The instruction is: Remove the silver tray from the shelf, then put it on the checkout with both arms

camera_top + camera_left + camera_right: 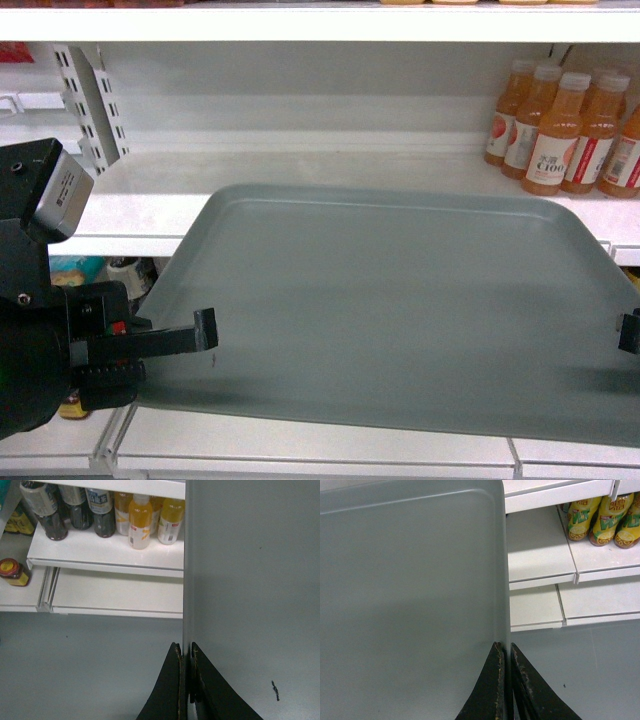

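The big flat grey-green tray with rounded corners (400, 300) is held out in front of the white glossy metal shelf (150, 205). Its far edge looks to be over the shelf board, and I cannot tell if it rests there. The left gripper (186, 652) is pinched tight on the thin left rim, and the right gripper (506, 652) is pinched tight on the right rim. Each one holds only a tiny bit of the edge, so the tray could slip out if one arm pulls faster than the other. If the arms move apart, one side may pop free and the tray would drop to the grey floor (90, 665). If one arm lifts higher, the tray will tip and twist in the jaws. The orange juice bottles with white caps (565, 130) stand close to the far right corner, so a swing that way might knock them over. The checkout is not in sight, so a long careful carry may lie ahead.
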Robot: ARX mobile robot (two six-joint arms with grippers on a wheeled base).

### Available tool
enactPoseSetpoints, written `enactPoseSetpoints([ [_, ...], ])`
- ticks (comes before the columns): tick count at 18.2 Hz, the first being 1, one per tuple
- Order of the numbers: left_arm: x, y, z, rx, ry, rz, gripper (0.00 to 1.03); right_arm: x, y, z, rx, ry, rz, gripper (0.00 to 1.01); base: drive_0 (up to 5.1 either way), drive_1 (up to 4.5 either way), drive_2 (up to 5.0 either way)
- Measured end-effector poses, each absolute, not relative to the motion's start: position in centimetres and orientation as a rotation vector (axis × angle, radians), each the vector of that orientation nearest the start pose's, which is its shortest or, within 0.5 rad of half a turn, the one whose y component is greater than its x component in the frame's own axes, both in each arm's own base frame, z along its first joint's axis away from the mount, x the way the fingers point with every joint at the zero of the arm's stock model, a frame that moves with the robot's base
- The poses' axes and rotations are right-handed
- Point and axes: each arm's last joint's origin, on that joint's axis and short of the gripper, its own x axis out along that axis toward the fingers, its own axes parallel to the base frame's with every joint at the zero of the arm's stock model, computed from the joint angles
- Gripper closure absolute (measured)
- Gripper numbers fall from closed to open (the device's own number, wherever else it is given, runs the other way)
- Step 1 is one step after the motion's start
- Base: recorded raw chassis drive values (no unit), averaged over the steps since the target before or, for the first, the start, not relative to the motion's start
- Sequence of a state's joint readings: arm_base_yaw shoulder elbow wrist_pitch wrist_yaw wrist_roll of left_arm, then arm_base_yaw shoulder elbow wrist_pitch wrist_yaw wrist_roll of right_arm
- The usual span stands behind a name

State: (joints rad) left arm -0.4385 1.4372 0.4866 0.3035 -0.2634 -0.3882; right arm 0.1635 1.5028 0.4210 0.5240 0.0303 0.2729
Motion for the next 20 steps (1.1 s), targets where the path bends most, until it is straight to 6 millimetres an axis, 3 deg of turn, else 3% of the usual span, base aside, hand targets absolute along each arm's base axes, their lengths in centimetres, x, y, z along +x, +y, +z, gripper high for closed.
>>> enactPoseSetpoints([
  [20, 23.13, -10.07, 14.28, -0.155, 0.627, -0.045, 1.00, 24.88, 4.02, 12.76, 0.212, 0.569, 0.053, 0.98, 0.1, -4.07, 4.2],
])
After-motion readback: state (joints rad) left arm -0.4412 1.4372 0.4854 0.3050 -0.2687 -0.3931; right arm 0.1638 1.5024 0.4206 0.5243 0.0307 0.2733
